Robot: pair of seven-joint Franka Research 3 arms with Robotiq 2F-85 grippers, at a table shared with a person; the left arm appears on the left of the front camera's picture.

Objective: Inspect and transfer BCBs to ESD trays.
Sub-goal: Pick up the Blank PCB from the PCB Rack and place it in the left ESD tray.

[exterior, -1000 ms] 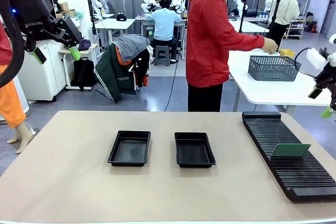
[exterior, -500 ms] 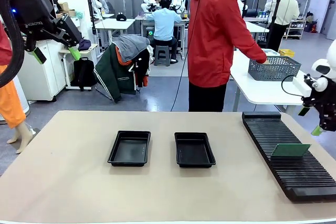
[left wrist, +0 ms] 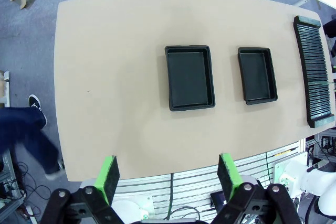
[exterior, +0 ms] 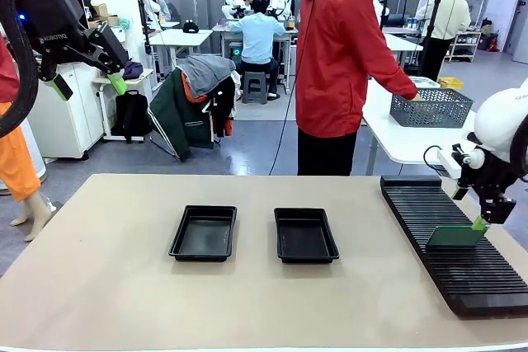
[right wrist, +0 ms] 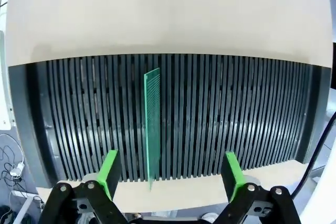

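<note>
Green BCB point(exterior: 456, 236), one piece, standing on edge in the black slotted rack point(exterior: 474, 278) along the table's point(exterior: 107, 286) right edge; pick pending.
Your right gripper point(exterior: 469, 208) hangs just above the board's right end, jaws spread wide and holding nothing. In the right wrist view the board point(right wrist: 151, 124) sits slightly left of centre between the pads point(right wrist: 110, 169), so you likely need to centre it first, then lower, close across its two faces and lift straight along the slot. Left ESD tray point(exterior: 204, 232) and right ESD tray point(exterior: 305, 235) lie empty mid-table. Left gripper point(exterior: 88, 85) is released, high off the left edge.
</note>
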